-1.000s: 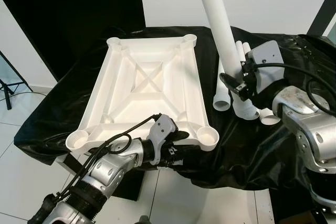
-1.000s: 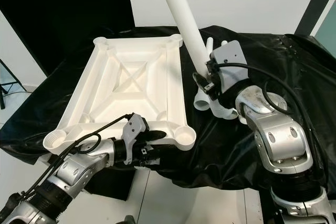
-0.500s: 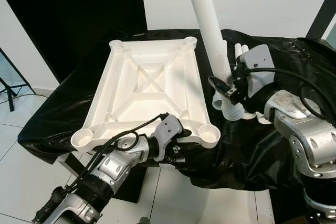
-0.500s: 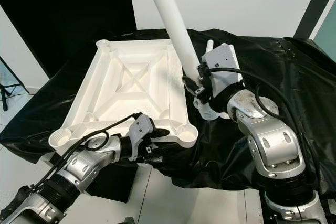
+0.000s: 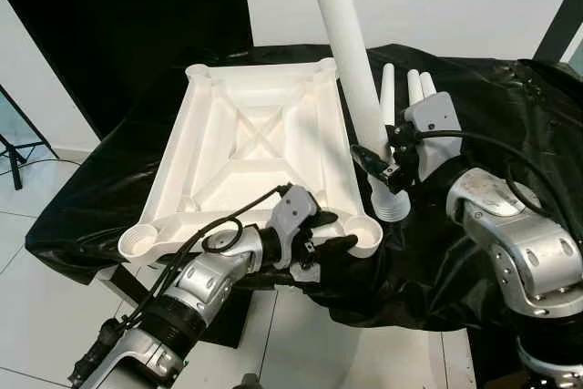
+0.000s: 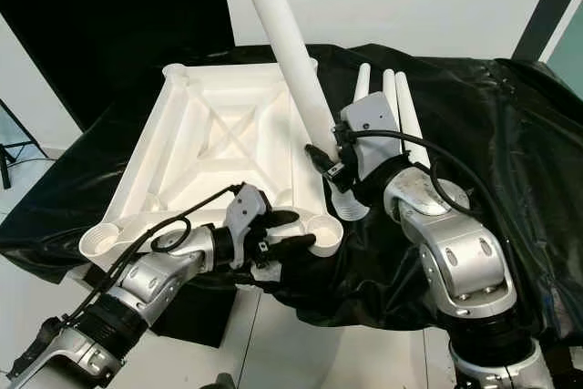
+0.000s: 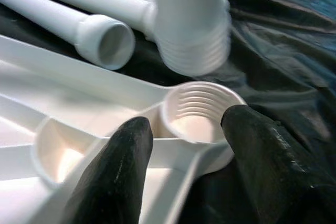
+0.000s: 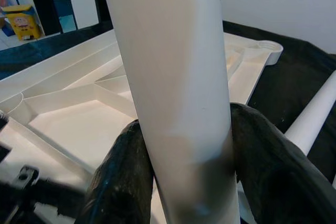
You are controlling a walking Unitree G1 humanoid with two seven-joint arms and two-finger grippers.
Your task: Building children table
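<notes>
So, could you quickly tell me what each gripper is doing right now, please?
Left gripper: open, fingers straddling the tabletop's threaded corner socket.
Right gripper: shut on the white table leg, held tilted just beside that socket.

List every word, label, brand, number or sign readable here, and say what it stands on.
None can be read.
Tabletop: plain white, no marking.
Legs, held and lying: plain white.
Yellow object in the right wrist view: a printed picture, too small and blurred to read.
</notes>
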